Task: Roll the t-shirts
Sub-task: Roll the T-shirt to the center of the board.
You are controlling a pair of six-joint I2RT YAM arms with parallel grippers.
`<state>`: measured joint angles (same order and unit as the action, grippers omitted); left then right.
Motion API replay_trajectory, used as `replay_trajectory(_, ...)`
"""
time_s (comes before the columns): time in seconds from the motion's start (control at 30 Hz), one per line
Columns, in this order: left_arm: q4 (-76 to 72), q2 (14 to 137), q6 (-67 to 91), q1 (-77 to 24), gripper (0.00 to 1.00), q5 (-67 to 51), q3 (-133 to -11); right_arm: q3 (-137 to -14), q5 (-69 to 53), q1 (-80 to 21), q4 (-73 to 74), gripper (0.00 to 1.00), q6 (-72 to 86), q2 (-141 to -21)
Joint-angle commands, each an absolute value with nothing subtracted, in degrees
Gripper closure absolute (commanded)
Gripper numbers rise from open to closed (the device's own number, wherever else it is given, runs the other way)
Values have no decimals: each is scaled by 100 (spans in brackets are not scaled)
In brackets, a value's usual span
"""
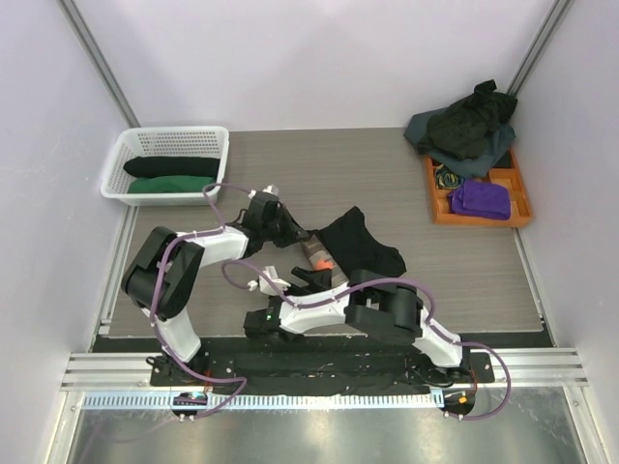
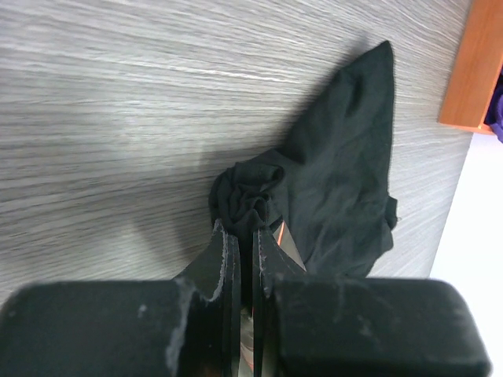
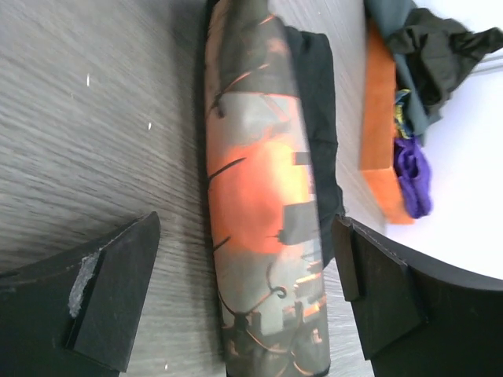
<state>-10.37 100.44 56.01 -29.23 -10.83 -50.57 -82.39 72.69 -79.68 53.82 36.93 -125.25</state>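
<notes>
A black t-shirt (image 1: 363, 246) with an orange print lies partly rolled in the middle of the table. My left gripper (image 1: 298, 235) is shut on a bunched black end of it, seen in the left wrist view (image 2: 245, 200) with the jaws (image 2: 244, 234) nearly closed on the fabric. My right gripper (image 1: 309, 278) is open. In the right wrist view its gripper (image 3: 245, 239) straddles the rolled part showing the orange print (image 3: 263, 188), with a gap on both sides. More dark and grey-blue t-shirts (image 1: 469, 130) are piled at the back right.
A white lattice basket (image 1: 164, 135) at the back left holds a rolled black shirt (image 1: 174, 166) and a green one (image 1: 172, 185). An orange tray (image 1: 522, 198) with a purple cloth (image 1: 481, 199) stands at the right, under the shirt pile.
</notes>
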Motion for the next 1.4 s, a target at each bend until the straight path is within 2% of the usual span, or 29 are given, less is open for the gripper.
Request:
replay_trajectory(0.0, -853, 9703, 5423, -2962, 100, -1266, -5361, -8201, 7603, -7796, 5099, 2, 3473, -12779)
replay_trajectory(0.43, -554, 9685, 5361, -2953, 100, -1336, -5537, -7726, 7444, -7479, 4605, 5, 3278, -12911)
replay_trajectory(0.67, -519, 9817, 5335, -2909, 100, -1432, -5642, -7594, 7383, -7453, 4746, 16, 3480, -13008)
replay_trajectory(0.8, -501, 9852, 5326, -2883, 100, -1485, -5695, -7462, 7383, -7453, 4737, 19, 3542, -12973)
replay_trajectory(1.1, -457, 9905, 5274, -2874, 100, -1529, -5730, -7366, 7182, -7304, 4474, 44, 3358, -12727)
replay_trajectory(1.27, -439, 9923, 5247, -2865, 100, -1547, -5757, -7199, 6830, -7225, 3991, 71, 3050, -12315)
replay_trajectory(1.37, -448, 9940, 5230, -2848, 100, -1538, -5766, -7102, 6505, -7163, 3727, 98, 2909, -12069)
